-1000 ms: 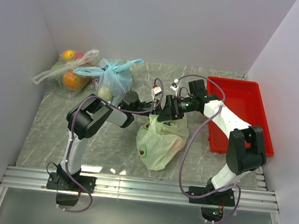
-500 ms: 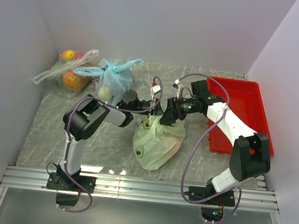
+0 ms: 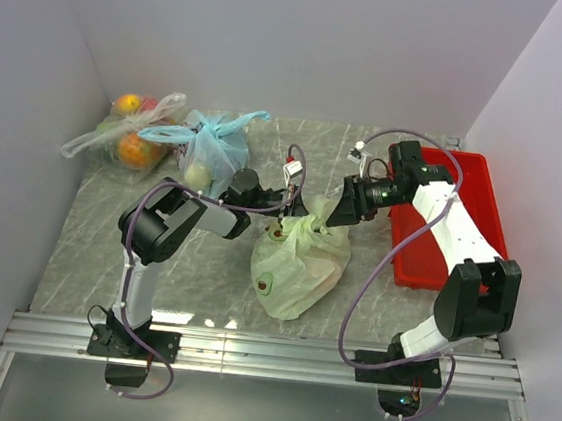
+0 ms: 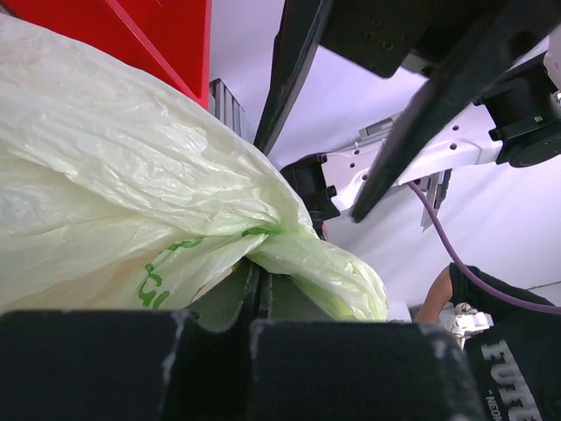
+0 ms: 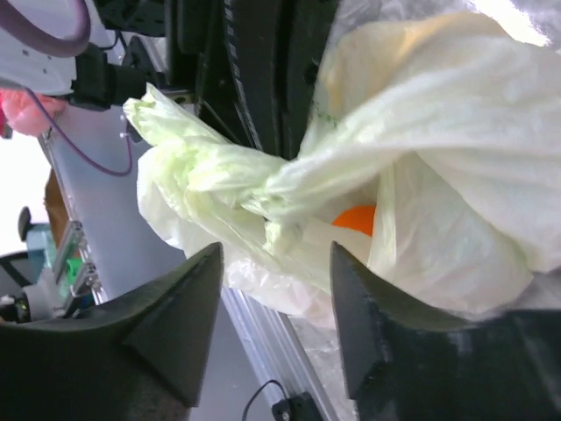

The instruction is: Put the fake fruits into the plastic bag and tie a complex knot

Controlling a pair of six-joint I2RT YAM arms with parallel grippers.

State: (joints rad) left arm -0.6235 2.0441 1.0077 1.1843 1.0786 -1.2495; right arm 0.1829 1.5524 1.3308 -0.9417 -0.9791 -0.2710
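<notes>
Bag (image 3: 301, 263) lies mid-table, body slumped to the near side, neck bunched at its far end. Fruit look loaded: an orange fruit (image 5: 355, 219) shows through the film in the right wrist view, the others can't be told apart. The step in hand, as I judge it, is tying; no knot is finished yet.

Left gripper (image 3: 283, 212) is at the neck's left side, clamped on a gathered strip of bag film. The left wrist view shows the film running into the closed jaws. Right gripper (image 3: 337, 216) is at the neck's right side with jaws apart. Twisted film lies beyond its fingertips (image 5: 175, 333), not pinched as far as I can see.

To do it well, the left keeps its pinch as the anchor. The right should close on the free ear close to the twist, not on body film over the fruit. It should then pull away from the left, low along the table (image 3: 85, 260), so the neck cinches and the bag doesn't tip. The film is thin and slick, so a jerk could tear it or let it slip.

To the right is the tray (image 3: 484, 192). Far left are the blue bag (image 3: 212, 153) and clear bag (image 3: 127, 144), both well apart from the work.

Versus a second ago, the right gripper has shifted right, off the top of the neck to its right flank, and its forearm is now over the tray. The left gripper is about where it was. The neck is more bunched.
</notes>
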